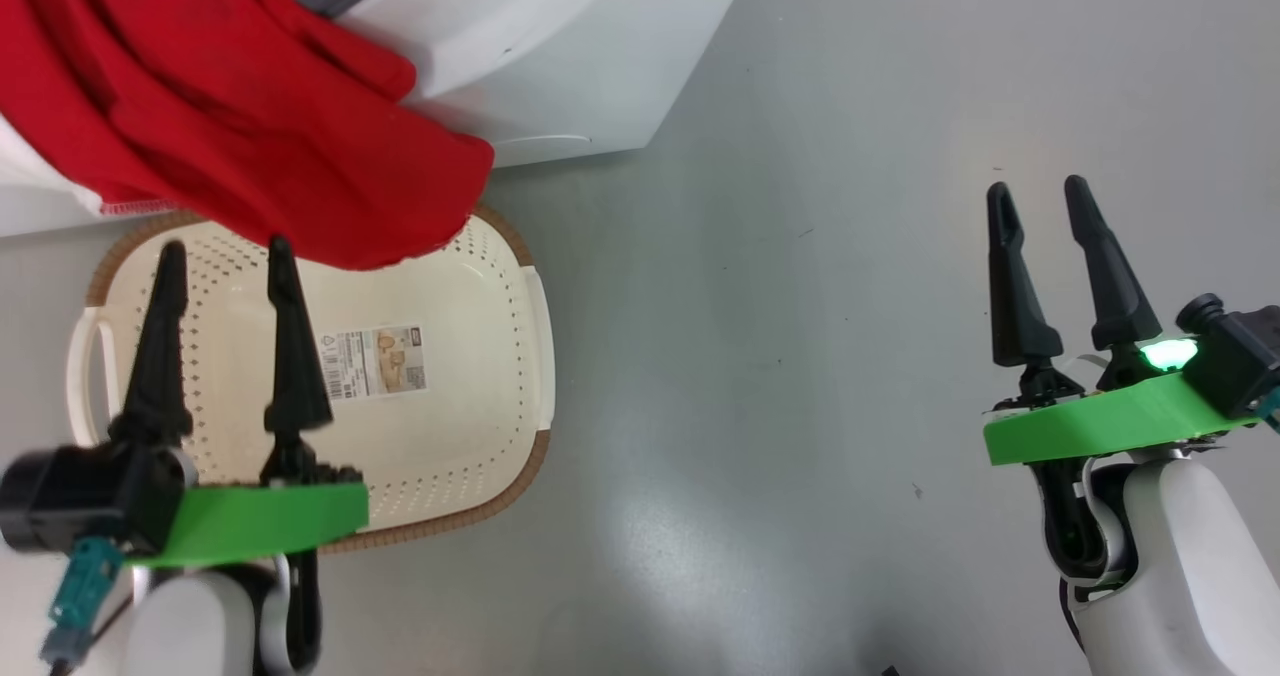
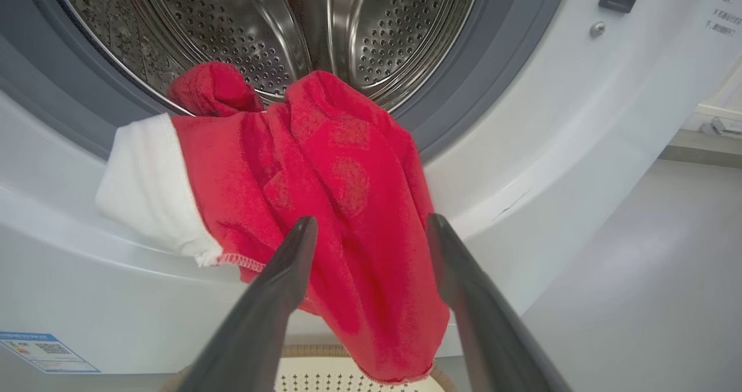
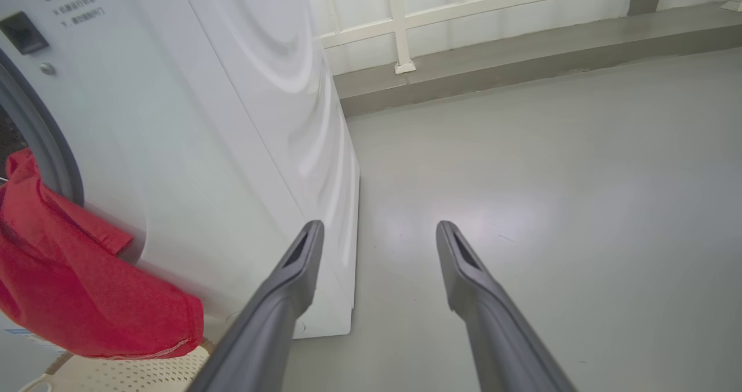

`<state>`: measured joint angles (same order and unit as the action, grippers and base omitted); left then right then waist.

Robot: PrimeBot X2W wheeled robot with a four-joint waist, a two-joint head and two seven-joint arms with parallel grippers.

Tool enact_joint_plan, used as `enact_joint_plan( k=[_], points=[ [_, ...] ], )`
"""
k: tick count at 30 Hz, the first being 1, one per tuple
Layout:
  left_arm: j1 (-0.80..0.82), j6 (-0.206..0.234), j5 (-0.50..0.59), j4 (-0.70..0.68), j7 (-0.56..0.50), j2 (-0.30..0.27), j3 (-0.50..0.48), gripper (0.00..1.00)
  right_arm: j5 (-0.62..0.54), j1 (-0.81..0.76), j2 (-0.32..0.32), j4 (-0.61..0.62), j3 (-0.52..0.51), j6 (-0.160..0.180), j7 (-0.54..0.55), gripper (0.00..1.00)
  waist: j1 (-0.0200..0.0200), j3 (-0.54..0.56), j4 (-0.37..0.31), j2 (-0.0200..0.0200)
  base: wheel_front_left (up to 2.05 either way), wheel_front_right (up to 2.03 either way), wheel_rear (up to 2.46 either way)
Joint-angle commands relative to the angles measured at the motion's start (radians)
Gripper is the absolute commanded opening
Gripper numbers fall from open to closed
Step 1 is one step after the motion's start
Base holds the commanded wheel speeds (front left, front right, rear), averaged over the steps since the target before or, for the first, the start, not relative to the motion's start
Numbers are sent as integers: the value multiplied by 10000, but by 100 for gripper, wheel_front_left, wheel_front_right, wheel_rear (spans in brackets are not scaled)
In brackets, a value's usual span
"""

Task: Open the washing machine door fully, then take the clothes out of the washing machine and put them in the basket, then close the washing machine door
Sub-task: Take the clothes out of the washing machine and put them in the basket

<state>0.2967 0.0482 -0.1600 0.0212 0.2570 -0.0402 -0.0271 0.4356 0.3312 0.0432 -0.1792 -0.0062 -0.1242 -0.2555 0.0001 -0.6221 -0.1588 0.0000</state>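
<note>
Looking down on a grey, glossy floor (image 1: 800, 376) catching a pale glare. Seeing the washer (image 1: 560, 46) standing at upper left in the head view, with the basket (image 1: 538, 346) sitting on the floor just in front of it. Finding the clothes (image 1: 250, 106) hanging out of the washer's mouth: bunching red on the lip of the steel drum (image 2: 243, 21), spilling over the grey gasket (image 2: 469, 73) and down the white front, hem dangling just above the basket's far rim. Noting a white cloth (image 2: 151, 189) joining the red fabric on its left side in the left wrist view, and a blue sticker (image 2: 40, 348) sitting low on the washer's front. Spotting a paper label (image 1: 375, 361) lying inside the basket.

Holding the left gripper (image 1: 225, 246) over the basket, jaws standing wide and gripping nothing, tips pointing up at the hanging hem and just beside it; touching or not, impossible telling. Holding the right gripper (image 1: 1038, 186) well apart to the right, over bare floor, jaws likewise gaping wide with nothing between them. Glimpsing past its fingers the washer's side panel and a white railing (image 3: 400, 26) running along the far wall.
</note>
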Motion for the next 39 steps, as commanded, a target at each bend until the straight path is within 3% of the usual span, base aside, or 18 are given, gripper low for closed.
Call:
enact_joint_plan(
  k=[1,12,18,29,39],
  points=[
    [247,44,10,-314,47,-101,-176,100,-138,-265,70,162,303,-65,-63,100,-1,31,51,0,0,0,0],
    [2266,-395,479,841,47,-198,-416,100,-279,-325,70,47,575,-65,-63,100,-1,116,127,0,0,0,0],
    [3890,-475,541,2723,25,-516,-502,100,-288,-418,70,20,688,-65,-63,100,-1,139,120,0,0,0,0],
    [7039,-293,455,6162,-1342,-1092,-522,100,-227,-322,70,49,866,-65,-63,100,-1,-120,56,0,0,0,0],
    [8690,-212,484,8736,-1733,-1452,-358,100,-138,-190,70,68,906,-65,-63,100,-1,-307,-106,0,0,0,0]
  ],
)
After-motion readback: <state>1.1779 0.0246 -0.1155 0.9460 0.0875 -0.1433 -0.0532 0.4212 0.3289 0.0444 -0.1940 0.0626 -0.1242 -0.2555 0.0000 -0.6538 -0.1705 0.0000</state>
